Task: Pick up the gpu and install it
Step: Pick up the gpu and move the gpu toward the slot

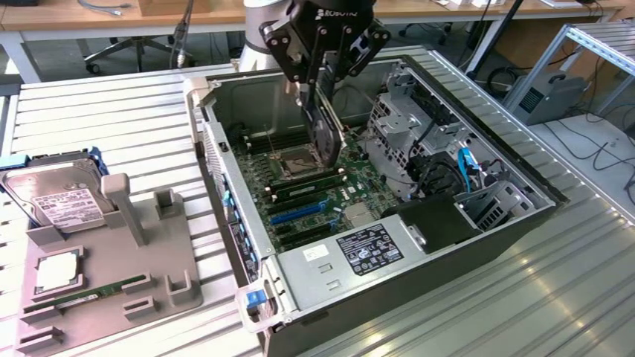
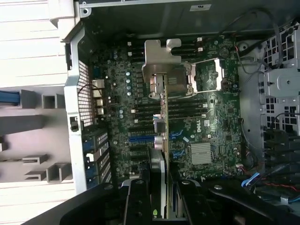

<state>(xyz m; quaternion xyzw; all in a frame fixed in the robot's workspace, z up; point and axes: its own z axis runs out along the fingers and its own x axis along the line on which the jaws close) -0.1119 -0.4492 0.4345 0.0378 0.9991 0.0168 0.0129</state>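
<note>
A ribbed aluminium table (image 1: 100,111) carries an open computer case (image 1: 447,268) lying on its side, its motherboard (image 1: 328,186) facing up and a labelled power supply (image 1: 372,249) at the near end. On the exterior view's left, just beside the case, a grey fixture tray (image 1: 109,275) holds a hard drive (image 1: 59,197), a square processor chip (image 1: 58,271) and a green RAM stick (image 1: 85,295). Behind the table are wooden desks (image 1: 59,15) and an office chair (image 1: 129,48), and an aluminium frame (image 1: 595,44) stands on the exterior view's right. The gpu (image 1: 323,123) hangs on edge inside the case, tilted a little, directly under the gripper (image 1: 320,78) and above the processor socket (image 1: 297,160) and the memory slots. Whether its lower end touches the board cannot be told. In the wrist view the gpu (image 2: 161,140) appears edge-on, running from between the black fingers (image 2: 138,199) out to its silver bracket (image 2: 161,65). The jaws of the gripper (image 2: 161,197) are drawn in narrow, clamping the card's two flat sides.
</note>
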